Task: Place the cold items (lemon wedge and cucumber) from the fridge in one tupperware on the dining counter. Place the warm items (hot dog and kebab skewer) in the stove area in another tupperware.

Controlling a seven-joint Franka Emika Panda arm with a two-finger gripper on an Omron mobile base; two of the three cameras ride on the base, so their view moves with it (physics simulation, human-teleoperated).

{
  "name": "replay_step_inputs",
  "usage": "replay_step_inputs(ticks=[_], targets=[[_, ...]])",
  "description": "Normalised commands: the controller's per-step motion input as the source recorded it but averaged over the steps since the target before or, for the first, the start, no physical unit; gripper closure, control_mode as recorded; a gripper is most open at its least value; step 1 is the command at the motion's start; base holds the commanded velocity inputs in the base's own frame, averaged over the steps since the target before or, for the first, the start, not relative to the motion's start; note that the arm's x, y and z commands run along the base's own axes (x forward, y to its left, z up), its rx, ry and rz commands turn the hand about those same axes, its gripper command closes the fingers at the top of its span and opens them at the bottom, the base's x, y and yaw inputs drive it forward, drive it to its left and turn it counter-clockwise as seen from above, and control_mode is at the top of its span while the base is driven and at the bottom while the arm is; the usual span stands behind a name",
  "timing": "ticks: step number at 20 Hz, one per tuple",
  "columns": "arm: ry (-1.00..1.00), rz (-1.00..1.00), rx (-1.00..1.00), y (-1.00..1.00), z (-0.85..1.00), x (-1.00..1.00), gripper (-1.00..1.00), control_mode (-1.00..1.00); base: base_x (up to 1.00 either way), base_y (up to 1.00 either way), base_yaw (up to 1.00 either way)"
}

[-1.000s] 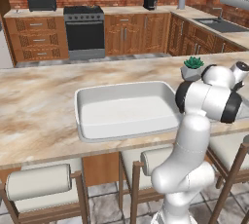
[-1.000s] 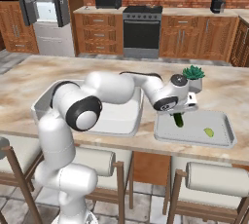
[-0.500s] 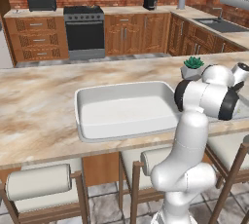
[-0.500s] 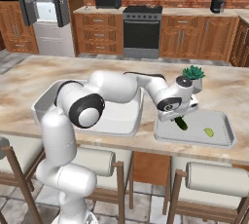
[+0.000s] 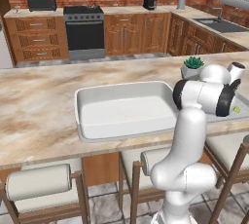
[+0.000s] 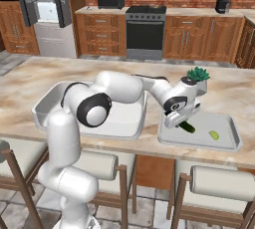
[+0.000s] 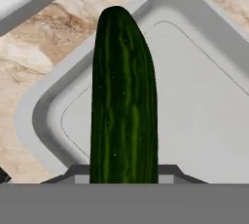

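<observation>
One move since a second ago: the white arm's fingers (image 6: 180, 122) dropped lower over the small shallow grey rectangular tray (image 6: 226, 141), carrying the cucumber down with them.
Fingers: closed on the small dark green glossy cucumber (image 7: 124, 101), partly open width.
Cucumber position: inside the tray's near-left corner, low over or touching its floor; can't tell which.
Lemon: pale green wedge (image 6: 213, 135) already lying in the same tray, apart from the cucumber.
Task meaning: cold pair nearly done; release looks next. Wide white rectangular container (image 5: 97, 121) on the beige marbled worktop (image 5: 34, 106) sits empty for the warm items.
Cucumber look: elongated, streaked lighter green, rounded tip.
</observation>
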Motion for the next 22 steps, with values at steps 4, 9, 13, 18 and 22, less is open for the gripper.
replay_step_inputs(ticks=[4,9,13,18,22], targets=[[0.0,0.23,0.0,-0.04,-0.43,0.0,1.0,-1.0,0.0,0.0,0.0],[0.0,0.17,0.0,0.0,-0.15,0.0,1.0,-1.0,0.0,0.0,0.0],[0.0,0.11,0.0,0.0,0.0,0.05,1.0,-1.0,0.0,0.0,0.0],[0.0,0.04,0.0,0.0,0.0,0.02,-1.0,-1.0,0.0,0.0,0.0],[0.01,0.0,0.0,0.0,0.0,0.0,-1.0,-1.0,0.0,0.0,0.0]])
